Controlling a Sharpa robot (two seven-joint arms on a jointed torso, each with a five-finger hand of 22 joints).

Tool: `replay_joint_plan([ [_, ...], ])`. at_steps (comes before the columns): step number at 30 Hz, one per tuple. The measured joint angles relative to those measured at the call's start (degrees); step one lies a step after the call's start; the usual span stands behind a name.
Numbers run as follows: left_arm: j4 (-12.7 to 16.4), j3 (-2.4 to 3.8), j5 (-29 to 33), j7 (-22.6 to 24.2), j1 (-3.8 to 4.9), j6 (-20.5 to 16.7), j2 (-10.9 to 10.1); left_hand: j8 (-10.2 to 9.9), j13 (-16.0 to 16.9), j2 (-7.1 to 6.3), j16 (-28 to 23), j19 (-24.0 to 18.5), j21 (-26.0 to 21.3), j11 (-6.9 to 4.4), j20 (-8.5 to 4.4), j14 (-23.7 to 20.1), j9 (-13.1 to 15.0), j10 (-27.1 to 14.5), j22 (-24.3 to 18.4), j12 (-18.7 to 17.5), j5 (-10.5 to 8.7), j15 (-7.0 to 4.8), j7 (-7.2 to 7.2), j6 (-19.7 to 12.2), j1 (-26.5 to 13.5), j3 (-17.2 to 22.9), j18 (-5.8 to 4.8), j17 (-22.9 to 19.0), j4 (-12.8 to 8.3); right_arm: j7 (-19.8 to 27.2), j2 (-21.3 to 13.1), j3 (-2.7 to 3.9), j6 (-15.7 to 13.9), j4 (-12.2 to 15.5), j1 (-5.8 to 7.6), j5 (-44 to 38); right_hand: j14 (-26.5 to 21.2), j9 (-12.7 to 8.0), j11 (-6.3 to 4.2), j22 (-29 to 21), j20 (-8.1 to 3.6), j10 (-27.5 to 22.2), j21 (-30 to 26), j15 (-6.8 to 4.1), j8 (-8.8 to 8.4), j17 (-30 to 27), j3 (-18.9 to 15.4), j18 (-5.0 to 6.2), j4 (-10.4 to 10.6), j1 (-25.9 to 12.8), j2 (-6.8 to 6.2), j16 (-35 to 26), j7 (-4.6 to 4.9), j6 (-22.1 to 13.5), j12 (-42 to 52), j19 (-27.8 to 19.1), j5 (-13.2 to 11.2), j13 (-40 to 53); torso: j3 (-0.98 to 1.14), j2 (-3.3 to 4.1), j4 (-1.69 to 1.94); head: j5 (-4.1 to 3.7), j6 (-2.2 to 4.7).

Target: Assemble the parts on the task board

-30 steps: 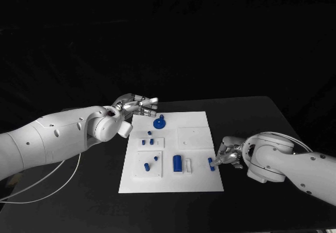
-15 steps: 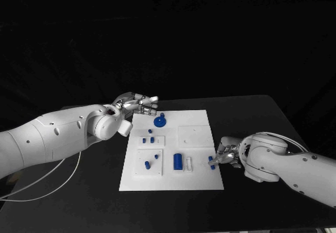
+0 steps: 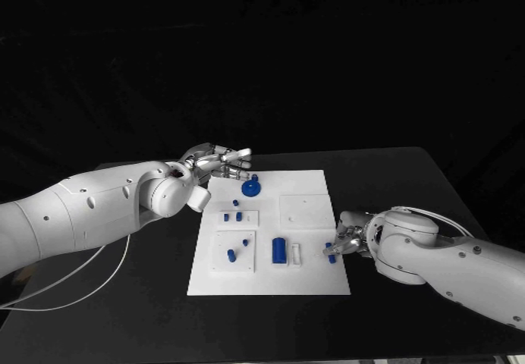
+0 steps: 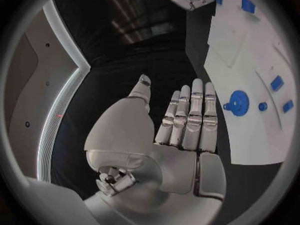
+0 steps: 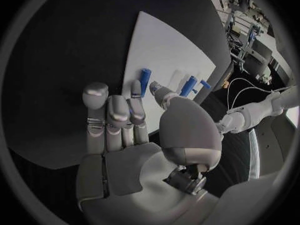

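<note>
The white task board (image 3: 312, 182) lies in the middle of the table. On it are a blue round knob (image 3: 252, 188), a blue cylinder (image 3: 280, 250) and several small blue pegs (image 3: 230, 217). My left hand (image 3: 219, 161) hovers at the board's far left corner, fingers straight, holding nothing; the left wrist view shows the knob (image 4: 239, 103) just beyond its fingers (image 4: 190, 112). My right hand (image 3: 348, 239) is at the board's right edge. Its thumb and a fingertip flank a small blue peg (image 3: 331, 252), also seen in the right wrist view as the peg (image 5: 145, 77) by the fingertips (image 5: 135, 92).
The black table (image 3: 394, 174) stretches around the board on all sides. A thin white cable (image 3: 66, 292) hangs below my left arm at the table's left side. Raised white square plates (image 3: 304, 212) sit on the board.
My left hand has drifted slightly toward the board's far corner. My right hand and arm have shifted a little toward the board, staying at the small peg.
</note>
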Motion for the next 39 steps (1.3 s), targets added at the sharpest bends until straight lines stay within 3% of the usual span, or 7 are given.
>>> replay_joint_plan([
  [7, 0.32, 0.00, 0.66, -0.44, 0.00, 0.44, -0.06, 0.00, 0.00, 0.00, 0.00, 0.00, 0.00, 0.00, 0.00, 0.00, 0.00, 0.00, 0.00, 0.00, 0.00, 0.00, 0.00, 0.00, 0.00, 0.04, 0.00, 0.00, 0.04, 0.19, 0.88, -0.95, -0.23, -0.31, 0.18, -4.02, 0.00, 2.70, 0.00, -0.01, 0.00, 0.00, 0.11, 0.00, -0.01, 0.01, 0.38, 0.00, -2.41, 1.64, -0.40, 0.00, -0.04, 0.03, -1.00, 0.00, 0.00, -0.26, 0.01, -0.02, -0.01, 0.16, -0.23],
  [9, 0.37, 0.00, 0.79, -0.56, 0.00, 0.54, -0.09, 0.00, 0.00, 0.00, 0.00, 0.00, 0.00, 0.10, 0.00, -0.12, 0.00, -0.10, -0.03, 0.00, 0.00, 0.13, 0.00, 0.00, 0.00, 0.01, 0.00, -0.04, 0.39, 0.25, 1.08, -1.17, -0.22, -0.46, 0.17, -5.11, 0.00, 13.61, 0.28, -0.01, 0.00, -0.28, -0.06, 0.00, -0.08, -0.01, 0.33, 0.00, -3.20, 2.05, -0.61, 0.00, -0.01, -1.21, -1.29, 0.00, 0.00, -0.50, 0.01, -0.02, -0.01, 0.18, -0.30],
  [12, 0.43, 0.00, 0.91, -0.75, 0.00, 0.67, -0.14, 0.00, 0.00, -0.10, 0.00, 0.00, 0.00, 0.22, 0.00, -0.21, 0.00, -0.22, -0.05, 0.00, 0.00, 0.21, 0.00, 0.00, 0.10, 0.05, 0.00, -0.07, 0.43, 0.35, 1.27, -1.33, -0.11, -0.53, 0.12, -6.24, 0.00, 18.59, 0.53, -0.01, 0.00, -0.53, -0.26, 0.00, -0.08, -0.05, 0.29, -0.01, -4.24, 2.51, -0.64, 0.00, 0.04, -1.70, -1.29, 0.00, 0.00, -0.50, 0.04, -0.02, -0.01, 0.19, -0.40],
  [20, 0.55, 0.00, 0.88, -1.47, 0.01, 1.29, -0.26, 0.00, 0.00, -0.98, 0.00, 0.00, -0.23, 0.22, 0.00, -0.42, 0.00, -0.63, -0.10, 0.00, 0.00, 0.42, 0.21, -0.20, 0.23, 0.49, 0.00, -0.13, 1.33, 0.68, 1.44, -1.46, 0.37, -0.38, 0.13, -8.29, 0.08, 18.80, 1.35, -0.04, 0.42, -1.35, -0.80, 0.52, -0.09, -0.10, 1.14, 0.00, -9.37, 3.76, 0.04, -0.27, 0.94, -2.80, -1.29, 0.00, 0.84, -0.76, 0.03, -0.07, -0.01, 0.13, -0.51],
  [22, 0.56, 0.00, 0.84, -1.66, 0.01, 1.45, -0.28, 0.00, 0.00, -0.99, 0.00, 0.00, -0.23, 0.22, 0.00, -0.53, 0.00, -0.63, -0.10, 0.00, 0.00, 0.30, 0.00, -0.40, 0.23, 0.49, 0.00, -0.13, 1.33, 0.71, 1.45, -1.49, 0.47, -0.33, 0.12, -8.58, 0.06, 22.16, 1.56, -0.04, 0.42, -1.57, -0.90, 0.54, -0.10, -0.10, 1.43, 0.00, -9.95, 3.85, 0.13, -0.27, 1.41, -3.92, -1.29, 0.00, 2.02, -0.89, 0.04, -0.07, -0.04, 0.13, -0.51],
  [29, 0.62, 0.00, 0.69, -2.31, 0.01, 1.98, -0.31, 0.00, 0.00, -1.21, 0.00, 0.00, -0.23, 0.22, 0.00, -0.63, 0.00, -0.63, -0.09, 0.00, 0.00, 0.20, 0.00, -0.41, 0.46, 0.65, 0.00, -0.13, 1.49, 0.81, 1.46, -1.51, 0.82, -0.12, 0.10, -9.26, -0.01, 22.23, 2.07, 0.02, 0.83, -2.08, -1.06, 0.86, -0.10, -0.16, 2.08, 0.00, -12.71, 3.84, 0.12, -0.48, 1.78, -4.43, -1.29, 0.00, 4.90, -1.56, 0.05, -0.08, -0.05, 0.05, -0.54],
  [39, 0.67, 0.00, 0.44, -2.93, 0.01, 2.53, -0.34, 0.00, 0.00, -1.31, 0.00, 0.00, -0.23, 0.42, 0.00, -0.63, 0.00, -0.83, -0.09, 0.00, 0.00, 0.20, 0.20, -0.61, 0.56, 0.77, 0.01, -0.12, 1.68, 0.86, 1.62, -1.67, 1.68, 0.02, 0.23, -9.96, -0.12, 22.23, 1.96, 0.02, 0.83, -2.39, -1.23, 1.12, -0.11, -0.26, 1.71, 0.00, -14.02, 3.92, 0.20, -0.48, 2.03, -4.91, -1.29, 0.00, 6.03, -2.14, 0.03, -0.09, -0.12, -0.11, -0.64],
])
